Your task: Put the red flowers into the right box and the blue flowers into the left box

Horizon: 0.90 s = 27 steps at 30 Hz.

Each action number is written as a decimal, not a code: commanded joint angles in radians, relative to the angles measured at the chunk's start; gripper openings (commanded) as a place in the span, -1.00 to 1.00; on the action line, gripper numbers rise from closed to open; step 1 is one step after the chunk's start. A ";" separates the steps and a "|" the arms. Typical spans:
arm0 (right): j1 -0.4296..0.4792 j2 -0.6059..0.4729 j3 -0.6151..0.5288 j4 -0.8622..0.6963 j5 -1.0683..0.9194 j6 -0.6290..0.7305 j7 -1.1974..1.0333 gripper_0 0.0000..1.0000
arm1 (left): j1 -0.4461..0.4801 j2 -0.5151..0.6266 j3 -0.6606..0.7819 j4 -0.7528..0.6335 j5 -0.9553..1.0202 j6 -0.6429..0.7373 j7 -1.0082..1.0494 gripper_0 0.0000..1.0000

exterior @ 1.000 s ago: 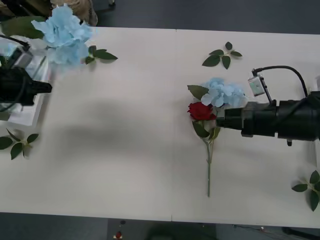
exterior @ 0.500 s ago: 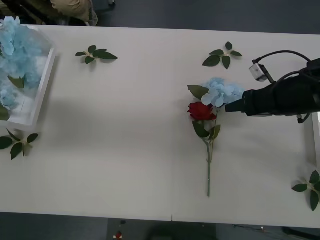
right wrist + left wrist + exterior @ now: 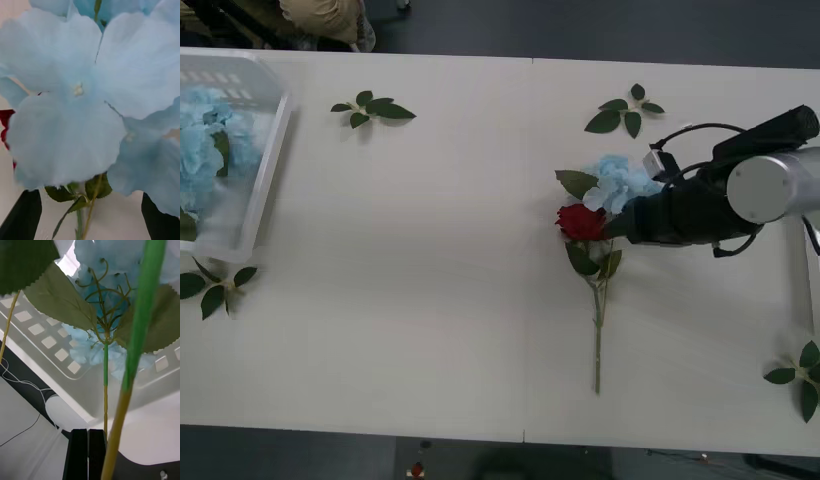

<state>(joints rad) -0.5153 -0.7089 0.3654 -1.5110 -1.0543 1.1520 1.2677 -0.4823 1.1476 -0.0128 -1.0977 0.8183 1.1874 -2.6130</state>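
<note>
Right arm reaches in from the right side of the white table (image 3: 430, 300). The right gripper (image 3: 90, 213) is low over the table, its black fingers (image 3: 22, 213) parted wide, one at each side of the stems, with nothing gripped. Directly ahead of them lies the blue hydrangea (image 3: 620, 183), head toward the far edge of the table. The red rose (image 3: 582, 221) lies just beside it on the left, petals touching or nearly so, its long stem running toward the near table edge. Stems and leaves of both seem to pass between the open fingers; which stem is which cannot be separated.

Judgement: the coming move turns on selecting one stem. The gripper approaches crosswise to the rose's long axis, which suits a pinch, but the two flowers overlap at that spot, so closing there risks taking both.

The left box (image 3: 265, 190) stands at the far left table edge and holds blue blooms (image 3: 200, 150). The left gripper (image 3: 89, 453) has its fingers pressed together beside a green stem (image 3: 140, 326) above that box, apparently not gripping it. Loose leaf sprigs (image 3: 625, 110) lie scattered about.
</note>
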 commanded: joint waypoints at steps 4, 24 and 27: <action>-0.072 0.062 -0.006 0.107 0.014 -0.043 -0.021 0.57 | -0.018 0.027 0.014 -0.007 -0.036 -0.028 0.064 0.24; -0.282 0.164 0.184 0.477 0.004 -0.229 -0.002 0.56 | -0.018 0.031 0.220 -0.102 0.211 0.256 0.051 0.93; -0.312 0.186 0.213 0.537 0.005 -0.261 0.004 0.56 | -0.018 0.031 0.309 -0.157 0.366 0.397 0.060 0.93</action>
<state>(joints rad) -0.8061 -0.5567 0.5666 -1.0121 -1.0513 0.9199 1.2391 -0.4822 1.1473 0.2333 -1.1953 1.0955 1.5262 -2.6126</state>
